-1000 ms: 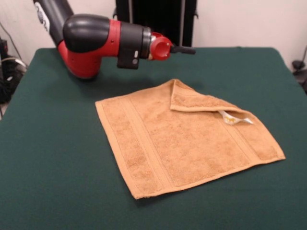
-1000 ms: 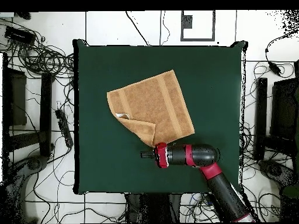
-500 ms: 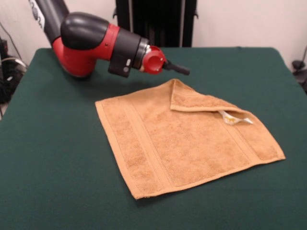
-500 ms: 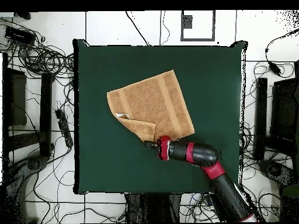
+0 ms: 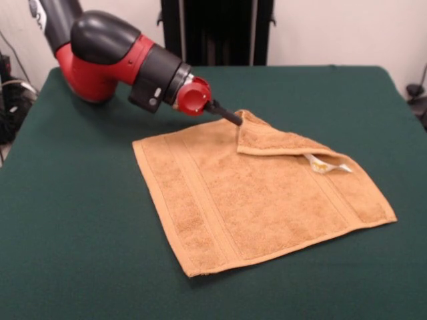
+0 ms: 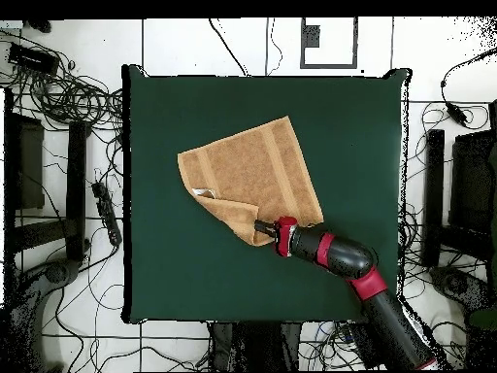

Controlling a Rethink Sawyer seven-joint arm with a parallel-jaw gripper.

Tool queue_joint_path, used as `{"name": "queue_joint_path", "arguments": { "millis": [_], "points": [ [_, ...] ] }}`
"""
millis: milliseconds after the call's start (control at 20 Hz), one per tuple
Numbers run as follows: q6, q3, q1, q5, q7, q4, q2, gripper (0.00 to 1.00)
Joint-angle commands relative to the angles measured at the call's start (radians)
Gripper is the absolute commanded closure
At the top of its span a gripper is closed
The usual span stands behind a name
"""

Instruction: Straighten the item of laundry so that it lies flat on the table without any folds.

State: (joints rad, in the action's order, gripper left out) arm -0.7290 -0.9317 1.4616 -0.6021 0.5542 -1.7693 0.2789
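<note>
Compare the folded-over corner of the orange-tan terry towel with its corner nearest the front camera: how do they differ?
The folded corner lies doubled back over the orange-tan terry towel; the near corner lies flat on the dark green table. The black gripper is at the fold's edge; nothing is near the flat corner. A white tag shows by the fold only. Both share the same terry cloth.

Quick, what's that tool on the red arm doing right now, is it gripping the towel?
Tool: its tip is at the folded-over corner of the towel; open, shut or gripping cannot be told.
</note>
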Motion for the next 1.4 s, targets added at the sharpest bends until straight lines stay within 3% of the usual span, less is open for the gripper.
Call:
{"name": "queue_joint_path", "arguments": {
  "millis": [50,750,1400],
  "points": [
    [0.071,0.079,-0.099,-0.005,-0.202,0.107,-0.024,1.00],
    [0.045,0.141,-0.138,0.035,-0.169,0.185,0.002,1.00],
    [0.111,0.203,-0.218,0.017,-0.255,0.201,-0.069,1.00]
  ]
}}
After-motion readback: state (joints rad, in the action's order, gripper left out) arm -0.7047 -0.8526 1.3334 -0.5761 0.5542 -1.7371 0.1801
